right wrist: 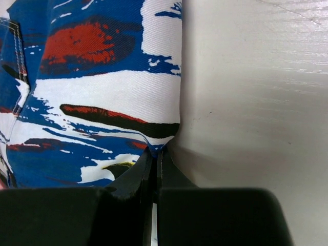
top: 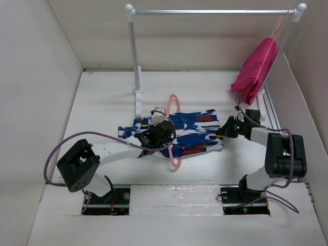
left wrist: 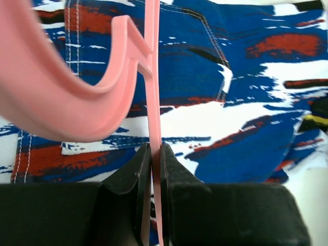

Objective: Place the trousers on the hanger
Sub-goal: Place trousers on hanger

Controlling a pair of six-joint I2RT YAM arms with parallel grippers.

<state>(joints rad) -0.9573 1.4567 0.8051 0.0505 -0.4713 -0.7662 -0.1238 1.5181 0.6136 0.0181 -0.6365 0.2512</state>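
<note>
text: none legible | labels: none | brands: none | numbers: none | signs: none

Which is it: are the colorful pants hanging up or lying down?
Lying down. The trousers lie spread on the table, already through the hanger.

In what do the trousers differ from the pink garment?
The trousers lie on the table; the pink garment hangs from the rail. The trousers are printed blue, white and red; the pink garment is plain. The right gripper pinches the trousers' edge; no gripper touches the pink garment. Both are cloth.
</note>
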